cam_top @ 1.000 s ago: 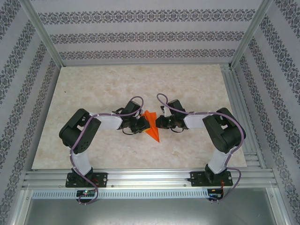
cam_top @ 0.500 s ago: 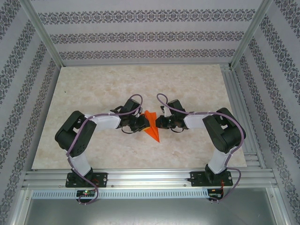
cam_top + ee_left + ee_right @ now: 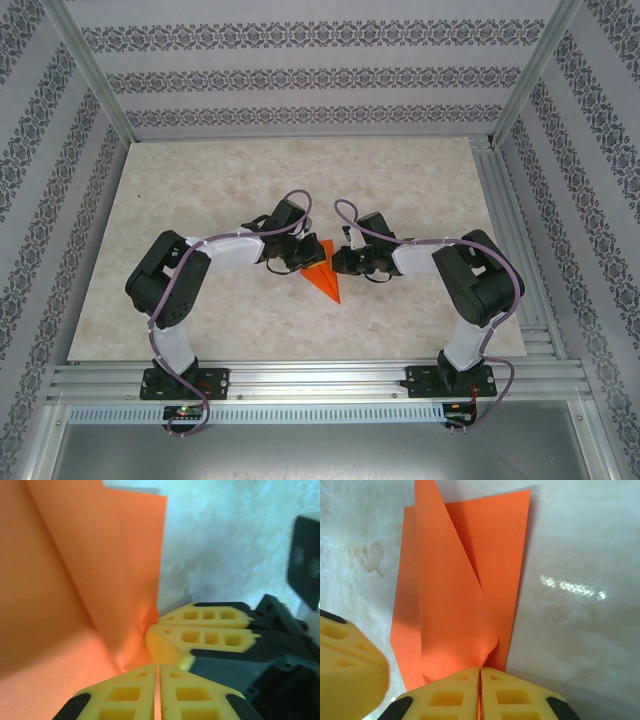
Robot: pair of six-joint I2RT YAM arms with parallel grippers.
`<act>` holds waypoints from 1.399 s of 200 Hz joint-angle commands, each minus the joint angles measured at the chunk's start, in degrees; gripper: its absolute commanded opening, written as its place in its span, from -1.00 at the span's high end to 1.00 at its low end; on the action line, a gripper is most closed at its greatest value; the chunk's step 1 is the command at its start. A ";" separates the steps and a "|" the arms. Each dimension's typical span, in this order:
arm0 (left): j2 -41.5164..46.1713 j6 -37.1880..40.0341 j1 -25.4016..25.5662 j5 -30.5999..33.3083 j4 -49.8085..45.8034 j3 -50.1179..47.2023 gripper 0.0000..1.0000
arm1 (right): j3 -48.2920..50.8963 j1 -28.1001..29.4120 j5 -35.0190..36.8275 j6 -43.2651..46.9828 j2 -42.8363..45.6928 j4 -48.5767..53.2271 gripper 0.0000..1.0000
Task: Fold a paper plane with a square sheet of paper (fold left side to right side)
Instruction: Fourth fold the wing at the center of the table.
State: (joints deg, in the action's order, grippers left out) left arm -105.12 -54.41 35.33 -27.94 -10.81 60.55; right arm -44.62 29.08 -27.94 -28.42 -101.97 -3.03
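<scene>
1. Marbled beige table (image 3: 200, 190) carries everything, with two arms reaching in from its near edge and meeting at its middle.
2. Left arm (image 3: 180, 285) and right arm (image 3: 470, 275) bend inward with their elbows out, and their wrists face each other across the paper.
3. Orange paper (image 3: 450, 605) lies at the middle of the table between the two wrists, folded to a dart whose point aims at the near edge. One layer lies flat and a creased flap stands up from it.
4. Right hand (image 3: 480, 692) is narrow — closed tight on the foot of the raised flap, which curls into the slit between its yellow fingers.
5. Left hand (image 3: 157, 692) is narrow too, closed just beside the right hand's fingertips. A sliver of orange shows in its slit — it is the paper below, not held.
</scene>
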 commanded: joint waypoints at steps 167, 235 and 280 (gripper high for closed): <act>-4.67 0.80 0.35 0.14 2.26 -0.78 0.74 | 0.59 -0.43 1.31 -0.54 -4.02 1.49 0.82; -5.13 0.23 0.35 0.03 3.33 -2.10 0.74 | 0.21 -0.52 -0.50 -1.57 -2.10 0.83 0.75; -5.34 0.20 0.35 0.27 3.24 -2.33 0.74 | -0.75 -0.87 2.83 0.72 8.88 8.58 0.41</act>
State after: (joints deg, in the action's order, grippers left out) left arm -109.32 -54.28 35.33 -27.83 -8.64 59.29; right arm -44.88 28.45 -28.75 -29.85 -99.26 0.21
